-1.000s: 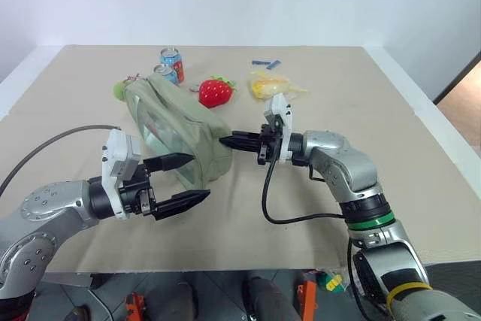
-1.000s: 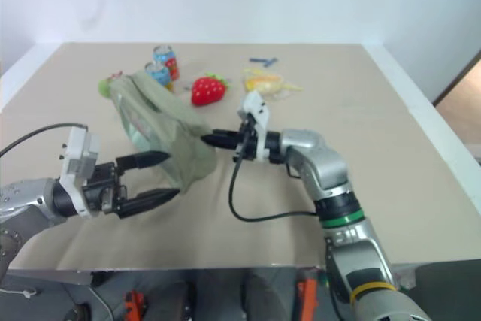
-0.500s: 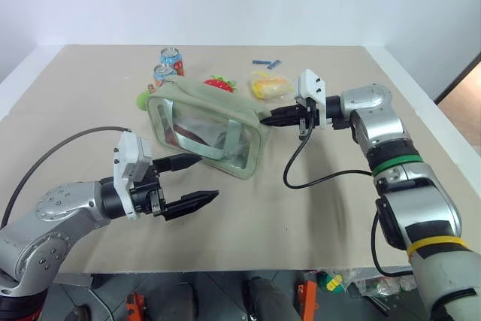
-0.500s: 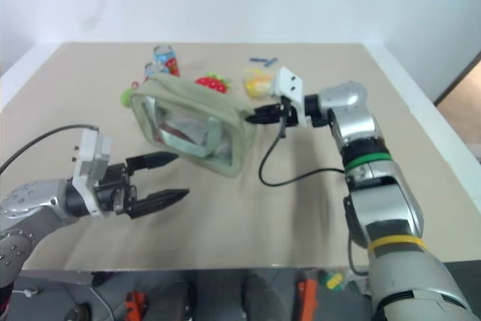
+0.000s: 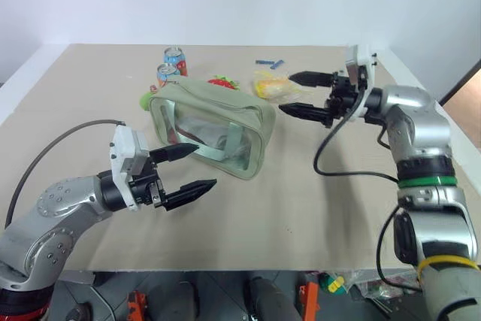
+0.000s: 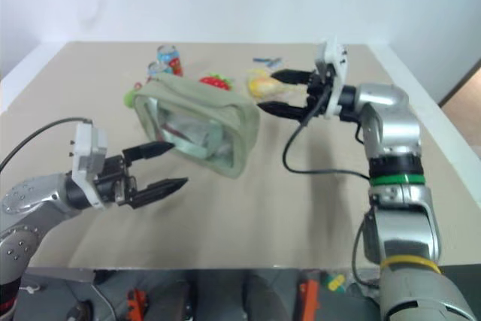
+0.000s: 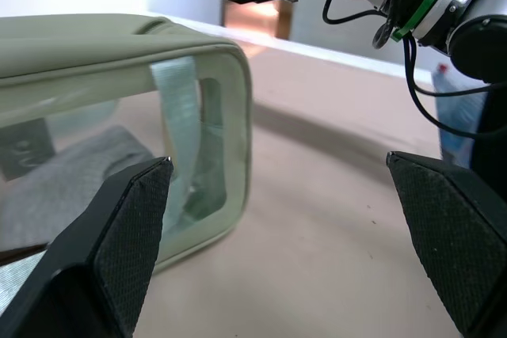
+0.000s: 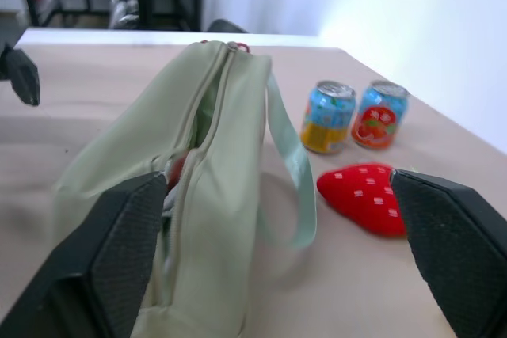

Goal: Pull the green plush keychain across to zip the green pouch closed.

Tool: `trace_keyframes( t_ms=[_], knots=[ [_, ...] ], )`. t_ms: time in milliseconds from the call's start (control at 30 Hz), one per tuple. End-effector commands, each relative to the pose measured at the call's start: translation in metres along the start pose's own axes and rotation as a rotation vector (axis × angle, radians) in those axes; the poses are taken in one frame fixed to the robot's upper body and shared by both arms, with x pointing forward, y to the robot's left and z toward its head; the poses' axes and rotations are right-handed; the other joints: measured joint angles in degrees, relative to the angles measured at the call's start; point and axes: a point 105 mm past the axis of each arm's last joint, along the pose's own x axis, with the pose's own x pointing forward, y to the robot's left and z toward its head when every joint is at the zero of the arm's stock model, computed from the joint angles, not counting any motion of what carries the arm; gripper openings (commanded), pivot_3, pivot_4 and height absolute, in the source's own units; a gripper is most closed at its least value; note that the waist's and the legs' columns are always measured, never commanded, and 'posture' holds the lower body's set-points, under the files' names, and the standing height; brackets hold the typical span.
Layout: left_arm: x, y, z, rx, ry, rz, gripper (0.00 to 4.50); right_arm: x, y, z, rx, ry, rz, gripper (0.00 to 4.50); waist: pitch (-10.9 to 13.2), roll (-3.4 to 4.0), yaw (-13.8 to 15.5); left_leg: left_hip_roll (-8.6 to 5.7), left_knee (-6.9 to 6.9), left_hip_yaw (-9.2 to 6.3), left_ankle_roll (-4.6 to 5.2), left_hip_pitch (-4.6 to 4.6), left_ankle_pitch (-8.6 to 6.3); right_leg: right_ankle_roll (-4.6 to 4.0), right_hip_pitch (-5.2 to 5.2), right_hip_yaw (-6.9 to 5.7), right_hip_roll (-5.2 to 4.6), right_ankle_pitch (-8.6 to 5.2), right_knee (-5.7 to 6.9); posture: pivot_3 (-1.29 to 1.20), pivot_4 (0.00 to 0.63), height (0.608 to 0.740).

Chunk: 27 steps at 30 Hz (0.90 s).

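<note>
Green pouch (image 5: 212, 134) sits upright near the middle of the worktop (image 5: 316, 193), its zipper running along the top and seemingly still parted toward the near end, as the right wrist view suggests. The green plush keychain (image 5: 147, 99) pokes out at the pouch's far-left end, toward the two drink cans (image 5: 170, 65).

Both claws are empty. The left claw (image 5: 188, 168) hangs wide just in front of the pouch's clear window side; the right claw (image 5: 307, 95) is also spread wide, raised off the worktop to the right of the pouch, close to the yellow wrapped item (image 5: 272, 85).

My worry is the pull itself: the pouch is light and unheld, so tugging the keychain would likely drag or topple the whole bag rather than run the slider. The left claw probably needs to brace it first. A reach for the keychain could also bump the cans or the strawberry toy (image 5: 222, 81) crowded behind the pouch.

Room is generous in front and to the right, with bare worktop well clear of the edges; the far-left corner around the keychain is the tight spot.
</note>
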Motion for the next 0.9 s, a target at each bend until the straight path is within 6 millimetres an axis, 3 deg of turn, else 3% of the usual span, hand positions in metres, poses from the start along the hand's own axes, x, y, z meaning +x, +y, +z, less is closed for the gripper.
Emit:
trace_keyframes(
  t_ms=[33,300,567,600,633,900],
  knots=[
    [0.002,0.008,0.017,0.05,-0.036,-0.003,4.5,0.003,0.025,0.022,-0.05,-0.002,-0.048,4.49,0.02,0.03,-0.16,0.01,-0.01,-0.04,0.0,-0.02,0.0,0.0,-0.02,-0.03,0.02,0.0,0.02,0.0,0.15,0.74],
    [0.003,0.011,0.015,0.068,0.015,-0.035,4.5,0.045,0.077,0.022,-0.016,-0.041,-0.125,4.49,0.03,0.05,-0.83,0.11,0.01,-0.06,-0.01,0.08,0.01,-0.01,-0.04,-0.02,0.15,0.01,0.14,0.0,0.15,0.74],
    [0.003,0.014,0.014,0.075,0.031,-0.036,4.5,0.058,0.082,-0.003,0.029,-0.006,-0.188,4.49,0.0,0.0,-0.81,-0.02,0.14,-0.01,-0.02,-0.05,0.02,-0.12,-0.02,0.03,-0.01,-0.09,0.06,0.0,0.15,0.74],
    [0.003,0.014,0.014,0.076,0.031,-0.036,4.5,0.058,0.082,-0.006,0.031,-0.001,-0.192,3.94,0.0,0.0,-0.8,-0.02,0.17,-0.02,-0.02,-0.08,0.02,-0.12,-0.03,0.02,-0.01,-0.09,0.06,0.0,0.15,0.74],
    [0.004,0.014,0.014,0.076,0.032,-0.035,4.5,0.057,0.082,-0.009,0.038,0.002,-0.196,3.78,0.0,0.0,-0.8,-0.01,0.17,-0.02,-0.02,-0.08,0.02,-0.12,-0.03,0.02,0.0,-0.08,0.06,0.0,0.15,0.74],
    [0.006,0.013,0.01,0.063,0.035,-0.03,4.5,0.056,0.084,-0.02,0.033,0.009,-0.212,0.87,0.0,0.0,-0.8,0.02,0.16,-0.07,-0.02,-0.07,0.02,-0.11,-0.03,-0.03,0.04,-0.08,0.07,0.0,0.15,0.74]
  ],
)
